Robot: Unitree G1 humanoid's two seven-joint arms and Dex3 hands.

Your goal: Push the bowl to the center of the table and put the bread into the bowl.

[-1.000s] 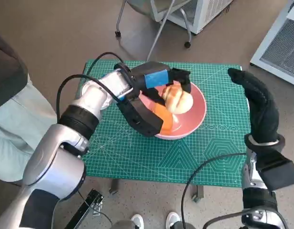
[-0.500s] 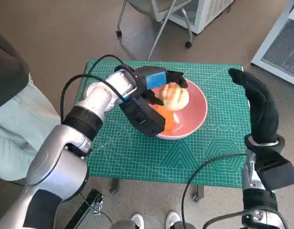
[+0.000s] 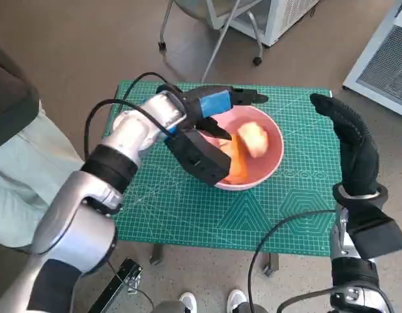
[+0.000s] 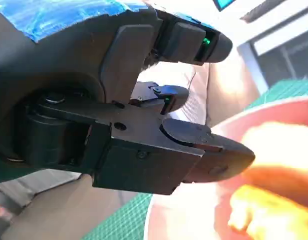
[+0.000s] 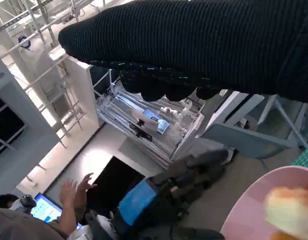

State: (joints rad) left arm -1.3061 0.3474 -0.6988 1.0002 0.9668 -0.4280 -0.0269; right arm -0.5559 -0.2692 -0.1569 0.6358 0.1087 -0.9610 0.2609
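Observation:
The pink bowl [image 3: 269, 163] sits near the middle of the green mat [image 3: 187, 208]. In it the pale bread [image 3: 256, 139] lies tilted against an orange item [image 3: 233, 164]. My left hand [image 3: 217, 104] hovers over the bowl's far rim with its fingers stretched out and nothing in them. In the left wrist view its black fingers [image 4: 203, 150] hang above the bowl [image 4: 278, 107], the bread [image 4: 286, 145] and the orange item [image 4: 263, 215]. My gloved right hand [image 3: 352, 140] stands upright and flat at the mat's right edge, apart from the bowl. The right wrist view catches the bowl [image 5: 253, 210], the bread [image 5: 291, 210] and my left hand [image 5: 144, 200].
A wheeled chair base [image 3: 207, 39] and a white cabinet [image 3: 279, 16] stand beyond the table's far edge. A person in pale trousers [image 3: 25, 176] sits close to the table's left side. A person's raised hand [image 5: 76, 186] shows in the right wrist view.
My left hand has let go of the bread, which now lies in the bowl. The hand has barely moved, but its fingers have straightened. The right hand has barely moved.

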